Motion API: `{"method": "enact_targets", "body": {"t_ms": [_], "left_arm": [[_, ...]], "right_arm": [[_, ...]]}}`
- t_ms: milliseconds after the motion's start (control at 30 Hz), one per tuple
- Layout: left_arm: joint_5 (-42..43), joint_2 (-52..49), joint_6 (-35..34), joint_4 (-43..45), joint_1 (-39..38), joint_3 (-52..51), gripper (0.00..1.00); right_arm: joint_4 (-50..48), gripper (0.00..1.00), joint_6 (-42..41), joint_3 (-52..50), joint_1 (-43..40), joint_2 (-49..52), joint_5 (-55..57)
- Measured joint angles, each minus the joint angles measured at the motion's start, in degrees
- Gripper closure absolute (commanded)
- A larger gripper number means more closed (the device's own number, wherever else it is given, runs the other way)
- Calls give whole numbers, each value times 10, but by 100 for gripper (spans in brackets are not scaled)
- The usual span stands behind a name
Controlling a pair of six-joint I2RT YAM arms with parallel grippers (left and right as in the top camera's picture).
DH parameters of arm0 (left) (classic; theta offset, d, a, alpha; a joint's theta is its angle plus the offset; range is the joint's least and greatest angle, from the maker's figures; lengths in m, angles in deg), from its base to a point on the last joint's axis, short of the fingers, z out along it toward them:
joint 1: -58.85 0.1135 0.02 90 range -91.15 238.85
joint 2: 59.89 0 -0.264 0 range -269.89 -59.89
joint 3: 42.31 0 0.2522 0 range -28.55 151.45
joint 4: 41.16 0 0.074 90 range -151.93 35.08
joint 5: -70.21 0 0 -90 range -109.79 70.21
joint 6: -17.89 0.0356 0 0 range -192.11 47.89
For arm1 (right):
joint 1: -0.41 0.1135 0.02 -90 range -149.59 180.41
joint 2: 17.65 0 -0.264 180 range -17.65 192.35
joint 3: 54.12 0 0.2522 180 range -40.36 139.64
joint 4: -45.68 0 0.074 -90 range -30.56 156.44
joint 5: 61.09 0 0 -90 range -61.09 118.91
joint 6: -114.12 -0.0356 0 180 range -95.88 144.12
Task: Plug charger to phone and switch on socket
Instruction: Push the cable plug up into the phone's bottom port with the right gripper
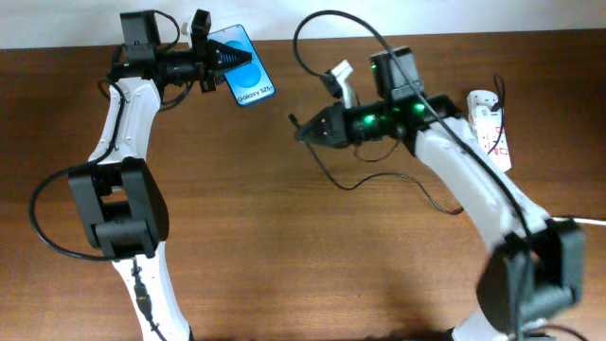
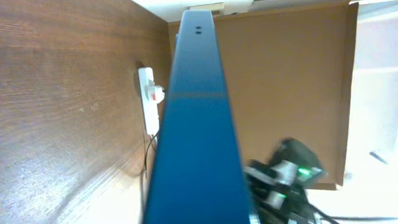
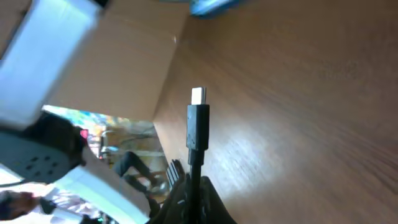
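My left gripper [image 1: 220, 62] is shut on the phone [image 1: 244, 66], a blue-screened slab held tilted above the table's far left. In the left wrist view the phone [image 2: 198, 124] fills the middle, its end edge with two small holes at the top. My right gripper [image 1: 301, 128] is shut on the charger [image 1: 379, 180], a thin black cable. Its metal-tipped connector [image 3: 198, 115] sticks up from the fingers [image 3: 196, 186] and points toward the phone, a gap apart. The white socket [image 1: 490, 128] lies at the far right and also shows in the left wrist view [image 2: 149, 99].
The charger cable hangs from the right gripper and runs beneath the right arm [image 1: 322, 19]. A thick white cord [image 1: 578, 220] leaves the socket at the right edge. The table's far edge runs just behind the phone.
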Motion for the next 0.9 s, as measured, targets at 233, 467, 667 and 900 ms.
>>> {"method": "enact_targets", "body": {"t_ms": [233,467,667,900], "left_arm": [[29,0,-37,-7,-61,0,100],[32,0,-42,-7,-61,0,100],[64,0,-50,-5,-61,0,100],[68,0,-50,21,-61,0,100]], "right_arm": [[9,96,-32,-5,56,-50,85],[-20,96,-96,-22,69,-50,221],[-70,96,-138,-44,69,-50,209],[-76,96,-163,-44,69,-50,171]]}}
